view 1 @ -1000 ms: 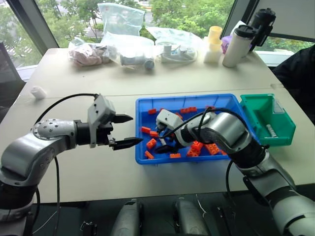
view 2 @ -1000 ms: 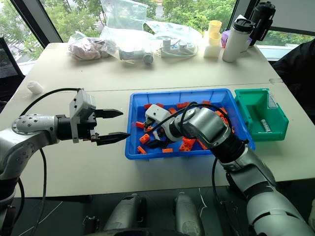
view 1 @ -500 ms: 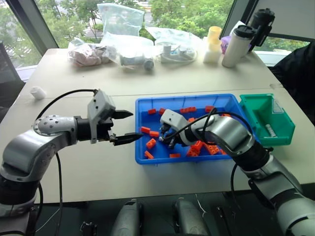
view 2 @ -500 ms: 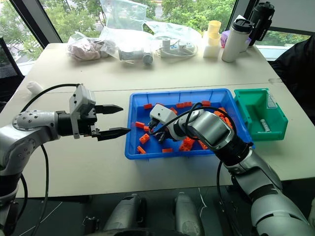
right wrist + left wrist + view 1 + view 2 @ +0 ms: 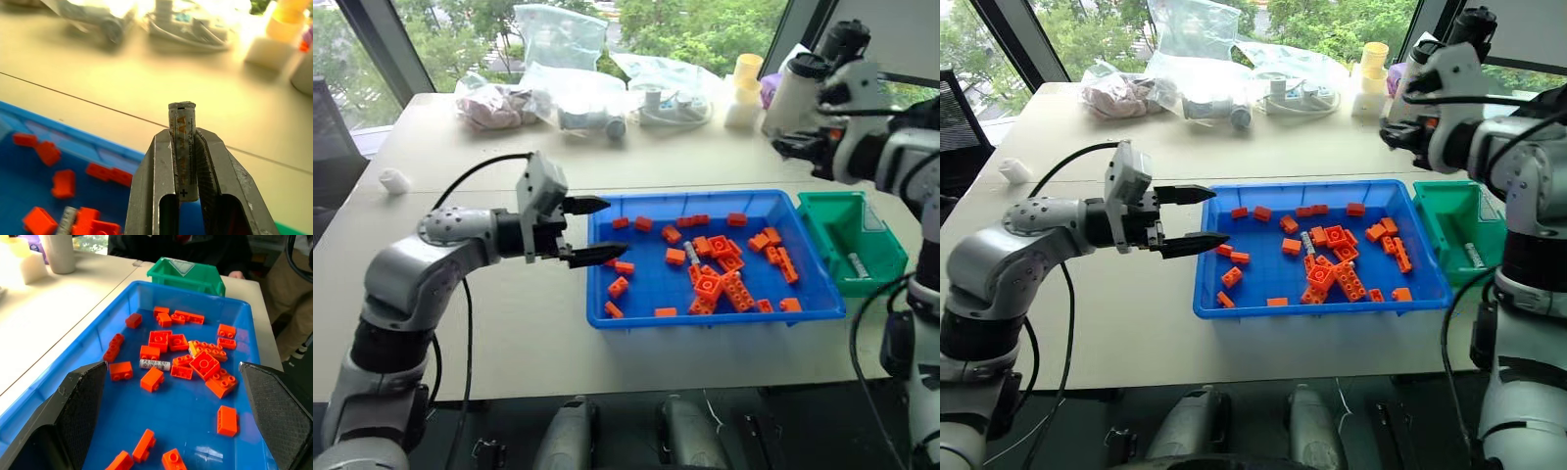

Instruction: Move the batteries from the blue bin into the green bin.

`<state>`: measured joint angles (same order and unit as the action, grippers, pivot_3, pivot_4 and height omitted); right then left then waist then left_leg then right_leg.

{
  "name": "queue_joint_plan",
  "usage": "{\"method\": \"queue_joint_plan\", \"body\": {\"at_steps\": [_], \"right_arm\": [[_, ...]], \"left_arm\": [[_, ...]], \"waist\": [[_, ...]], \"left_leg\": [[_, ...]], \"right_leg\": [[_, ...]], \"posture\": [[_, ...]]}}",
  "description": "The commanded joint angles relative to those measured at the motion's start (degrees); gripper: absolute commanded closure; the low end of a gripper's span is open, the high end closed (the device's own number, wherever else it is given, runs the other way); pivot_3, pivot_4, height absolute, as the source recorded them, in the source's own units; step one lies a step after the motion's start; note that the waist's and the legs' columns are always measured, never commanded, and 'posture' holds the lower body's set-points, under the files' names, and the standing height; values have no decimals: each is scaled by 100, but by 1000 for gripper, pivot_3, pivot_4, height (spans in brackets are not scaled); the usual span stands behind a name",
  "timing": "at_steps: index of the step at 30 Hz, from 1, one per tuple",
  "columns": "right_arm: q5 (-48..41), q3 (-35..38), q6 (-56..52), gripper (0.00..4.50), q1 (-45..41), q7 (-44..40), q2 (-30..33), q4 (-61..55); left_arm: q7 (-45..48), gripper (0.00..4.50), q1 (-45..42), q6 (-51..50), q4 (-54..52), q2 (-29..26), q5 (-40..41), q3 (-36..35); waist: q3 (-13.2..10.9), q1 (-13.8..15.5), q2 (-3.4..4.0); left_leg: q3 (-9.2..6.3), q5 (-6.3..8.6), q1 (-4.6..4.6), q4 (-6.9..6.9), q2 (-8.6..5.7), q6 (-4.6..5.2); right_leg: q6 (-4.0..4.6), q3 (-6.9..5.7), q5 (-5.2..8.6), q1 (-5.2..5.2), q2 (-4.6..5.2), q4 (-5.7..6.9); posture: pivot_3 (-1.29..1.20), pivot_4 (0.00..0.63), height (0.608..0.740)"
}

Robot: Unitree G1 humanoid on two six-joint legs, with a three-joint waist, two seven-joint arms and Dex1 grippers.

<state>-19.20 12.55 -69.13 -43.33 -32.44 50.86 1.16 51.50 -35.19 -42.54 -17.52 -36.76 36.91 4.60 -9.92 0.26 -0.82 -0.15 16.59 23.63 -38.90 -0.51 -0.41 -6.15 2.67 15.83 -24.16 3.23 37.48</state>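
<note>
The right pincer point(image 5: 183, 161) is raised high over the counter point(image 5: 489, 323) beyond the blue bin point(image 5: 715, 313), its arm swung outward, clamped on a battery point(image 5: 182, 147) standing upright between the fingers. The left pincer point(image 5: 597, 233) is held level at the blue bin's left rim, spread wide. Another battery point(image 5: 154, 364) lies among orange bricks point(image 5: 710, 286); one more point(image 5: 858, 264) rests inside the green bin point(image 5: 881, 279).

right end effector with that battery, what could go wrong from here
The right end effector pinches the battery lengthwise with its top poking out, so it might slip before reaching the green bin. The end effector is raised near the tumbler and could knock it. Another battery among the orange bricks may be awkward to pick.
</note>
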Motion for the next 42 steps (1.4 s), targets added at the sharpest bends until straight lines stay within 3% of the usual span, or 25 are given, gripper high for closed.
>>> {"method": "queue_joint_plan", "body": {"at_steps": [1,6,16,21,24,25,28,33,37,42], "right_arm": [[263,386,752,4458,591,-6,396,43],[250,636,1280,4458,1246,36,338,166],[352,540,1381,4458,1356,246,390,426],[465,445,1579,2064,1379,199,473,615],[505,401,1632,340,1286,180,493,643],[496,406,1649,43,1198,175,498,633],[458,357,1727,43,816,121,507,571],[-512,-10,703,43,-79,-531,96,-267],[-863,-873,280,43,-211,-1057,-25,-959],[-1083,-1455,59,43,-126,-1424,-78,-1160]], "left_arm": [[85,0,-396,516,328,251,-432,281],[278,0,-686,980,749,542,-958,708],[466,0,-621,1078,787,511,-1196,661],[476,0,-600,1079,778,439,-1252,609],[503,0,-602,1091,809,370,-1271,553],[526,0,-600,1090,818,319,-1266,513],[570,0,-603,1098,870,151,-1278,419],[802,0,-528,915,729,-182,-1147,306],[1111,0,-237,742,332,-774,-1234,358],[1006,0,-53,788,189,-990,-1364,317]], "waist": [[-4,-14,12],[-1,-158,19],[-2,-78,21],[-2,-94,21],[-2,-108,21],[-2,-115,22],[-5,-130,30],[-11,-136,41],[-12,-127,39],[-12,-18,38]], "left_leg": [[5,0,0,-4,-3,1],[13,1,-7,-5,13,3],[6,2,-12,-11,26,4],[6,1,-11,-12,25,4],[5,2,-12,-12,26,4],[5,2,-12,-11,27,4],[5,2,-13,-11,27,4],[4,2,-13,-10,31,4],[-4,2,-12,-6,33,4],[-5,2,-2,-18,19,4]], "right_leg": [[-1,4,0,-2,1,2],[-10,20,-5,-4,-24,6],[-9,26,-5,-6,-42,20],[-9,26,-5,-5,-41,20],[-8,26,-5,-5,-43,20],[-8,26,-5,-5,-43,20],[-8,26,-5,-7,-44,22],[-8,26,-4,-12,-48,24],[-7,23,-4,-11,-48,23],[-8,18,-4,-10,-29,20]], "posture": [[0,150,740],[0,150,740],[0,150,740],[0,150,740],[0,150,740],[0,150,740],[0,150,740],[0,150,740],[0,150,740],[0,150,740]]}}
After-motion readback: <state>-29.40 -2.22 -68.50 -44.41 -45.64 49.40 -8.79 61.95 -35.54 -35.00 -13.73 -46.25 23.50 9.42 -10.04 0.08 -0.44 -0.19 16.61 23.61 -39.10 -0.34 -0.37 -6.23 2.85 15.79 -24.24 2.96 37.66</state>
